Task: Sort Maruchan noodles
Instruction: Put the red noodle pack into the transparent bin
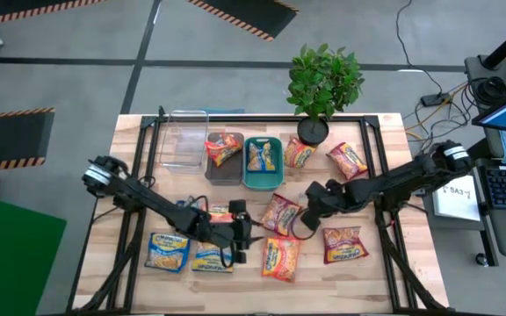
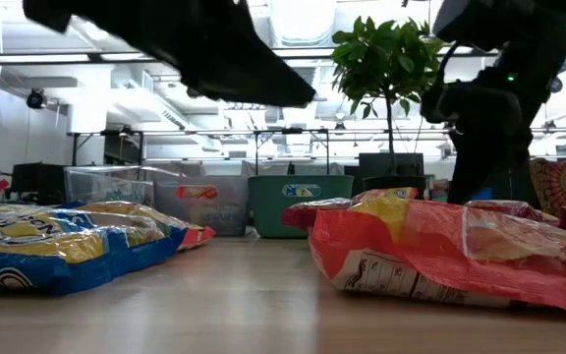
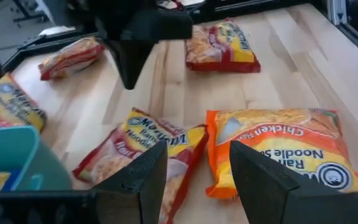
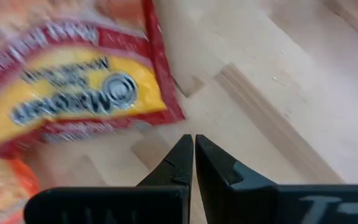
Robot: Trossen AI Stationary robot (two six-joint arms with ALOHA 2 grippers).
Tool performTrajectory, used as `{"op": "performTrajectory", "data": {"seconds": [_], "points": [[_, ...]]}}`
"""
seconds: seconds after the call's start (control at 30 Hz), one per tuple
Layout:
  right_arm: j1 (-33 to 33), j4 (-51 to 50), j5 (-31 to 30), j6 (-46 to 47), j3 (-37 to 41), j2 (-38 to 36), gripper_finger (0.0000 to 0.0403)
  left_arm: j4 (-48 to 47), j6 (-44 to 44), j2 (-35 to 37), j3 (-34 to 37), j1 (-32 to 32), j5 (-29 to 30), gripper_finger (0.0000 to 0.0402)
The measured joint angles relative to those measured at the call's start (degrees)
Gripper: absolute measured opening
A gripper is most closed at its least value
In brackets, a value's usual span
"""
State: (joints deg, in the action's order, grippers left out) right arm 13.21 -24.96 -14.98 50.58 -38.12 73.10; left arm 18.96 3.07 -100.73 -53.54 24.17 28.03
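Observation:
Several Maruchan packets lie flat on the wooden table: two blue-and-yellow ones (image 1: 167, 250) (image 1: 211, 257), an orange one (image 1: 281, 257), a red one (image 1: 344, 244) and a maroon one (image 1: 279, 213). Two more (image 1: 299, 154) (image 1: 348, 160) lie near the plant. One packet lies in the grey bin (image 1: 225, 168) and one in the teal bin (image 1: 263, 183). My left gripper (image 3: 194, 180) is open and hovers just left of the orange packet. My right gripper (image 4: 193, 155) is shut over bare wood, just right of the maroon packet (image 4: 73, 93).
A clear bin (image 1: 184, 139) stands left of the grey bin at the far side. A potted plant (image 1: 323, 83) stands at the far edge, right of the teal bin. The two grippers are close together at the table's middle. Bare wood shows along the near edge (image 1: 262, 294).

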Motion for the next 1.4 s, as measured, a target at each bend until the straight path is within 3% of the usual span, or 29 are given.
{"op": "performTrajectory", "data": {"seconds": [0.13,0.33,0.6,0.73,0.97,1.1,1.4], "points": [[0.0,6.42,-0.07,3.01,3.64,-3.94,0.0009,1.01,1.12,-3.77,-0.66,-0.77,0.0,0.0157],[0.0,7.69,-0.06,8.42,6.21,-7.44,0.0025,1.95,2.34,-8.21,-1.92,-0.97,0.0,0.0157],[0.0,7.86,0.47,13.37,6.94,-9.4,0.0124,2.04,2.43,-10.28,-2.34,-1.51,0.57,0.0152],[0.0,9.5,0.44,13.9,7.08,-8.69,0.0187,2.06,2.64,-10.78,-2.32,-1.83,0.57,0.0125],[-0.04,16.18,-0.07,15.54,8.51,-5.98,0.0268,3.34,3.33,-13.72,-2.39,-2.59,0.55,0.0042],[-0.13,17.44,-0.42,16.49,8.76,-4.91,0.0294,3.55,3.62,-14.32,-2.86,-2.82,0.57,0.0006],[-1.09,22.72,-3.05,16.9,11.11,-3.57,0.0307,2.85,4.02,-14.43,-2.81,-3.73,1.05,0.0002]]}}
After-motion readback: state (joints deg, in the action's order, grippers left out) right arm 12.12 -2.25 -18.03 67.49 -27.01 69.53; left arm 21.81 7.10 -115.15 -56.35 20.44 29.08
